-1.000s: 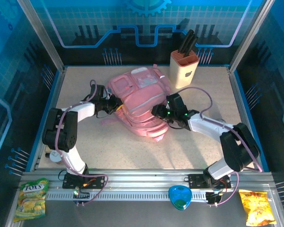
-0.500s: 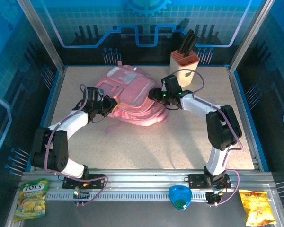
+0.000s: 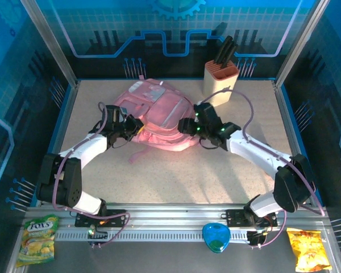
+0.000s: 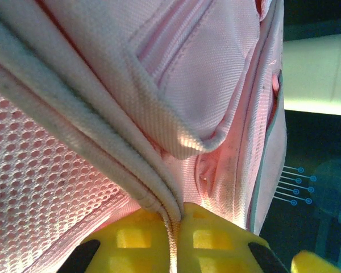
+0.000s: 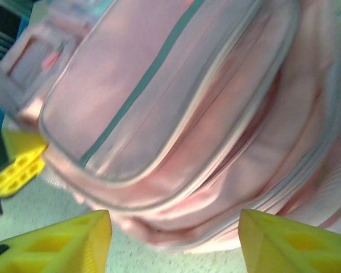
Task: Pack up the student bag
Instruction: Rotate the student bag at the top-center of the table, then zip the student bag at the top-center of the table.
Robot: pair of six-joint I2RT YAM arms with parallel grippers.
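The bench (image 3: 159, 176) carries the student bag (image 3: 159, 116), lying flat toward the far edge at mid-width, w/ a knife block (image 3: 220, 79) just beyond it near the far right corner. At the bag's left side the left pincer (image 4: 173, 219) is clamped tight on a piped seam, prob. to anchor the fabric. At the right side the right pincer (image 5: 173, 233) hangs roughly half open, gripping nothing, likely lining up on a zip or pocket edge.
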